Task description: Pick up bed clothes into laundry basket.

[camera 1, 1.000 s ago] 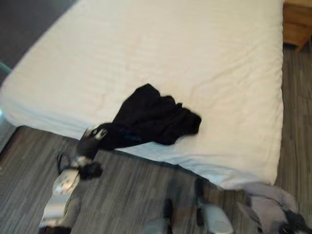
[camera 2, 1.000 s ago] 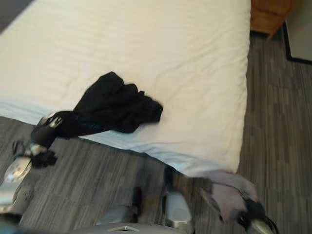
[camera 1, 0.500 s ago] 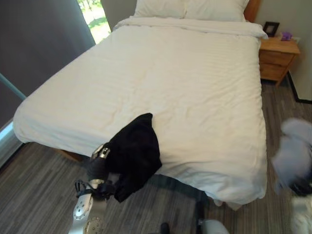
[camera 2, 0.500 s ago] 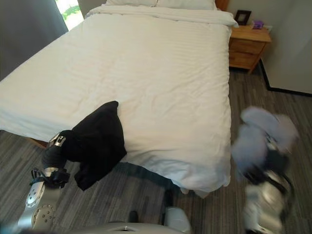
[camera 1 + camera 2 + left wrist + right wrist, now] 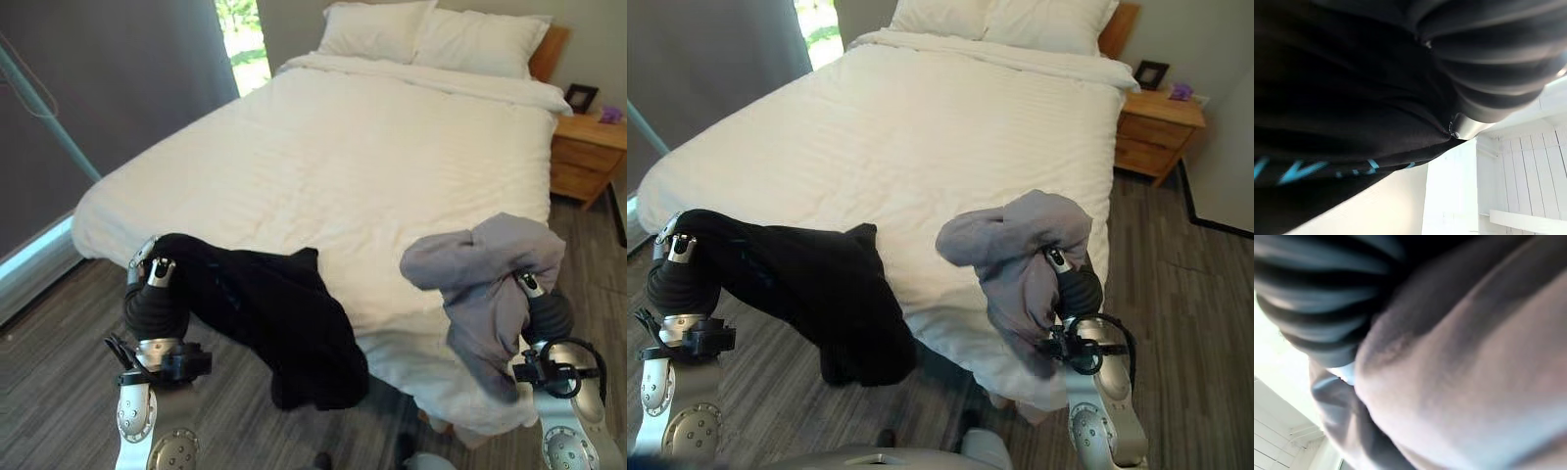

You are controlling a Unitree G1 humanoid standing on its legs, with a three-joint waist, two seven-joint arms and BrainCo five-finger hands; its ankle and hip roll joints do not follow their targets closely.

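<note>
Black garment (image 5: 284, 318): draped over the raised left hand (image 5: 155, 276), hanging off the foot of the white bed (image 5: 323, 157)
Grey garment (image 5: 485, 274): bunched over the raised right hand (image 5: 534, 294)
Fingers: both hidden under cloth, cannot tell

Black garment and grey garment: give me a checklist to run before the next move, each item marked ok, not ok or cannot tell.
1. Black cloth garment lifted by the left hand: ok, draped over it.
2. Black garment off the white bed: cannot tell; its far end is near the mattress edge.
3. Grey cloth garment lifted by the right hand: ok, bunched over it.
4. Finger grip on each garment: cannot tell, cloth hides the fingers.
5. Laundry basket located: cannot tell.
</note>
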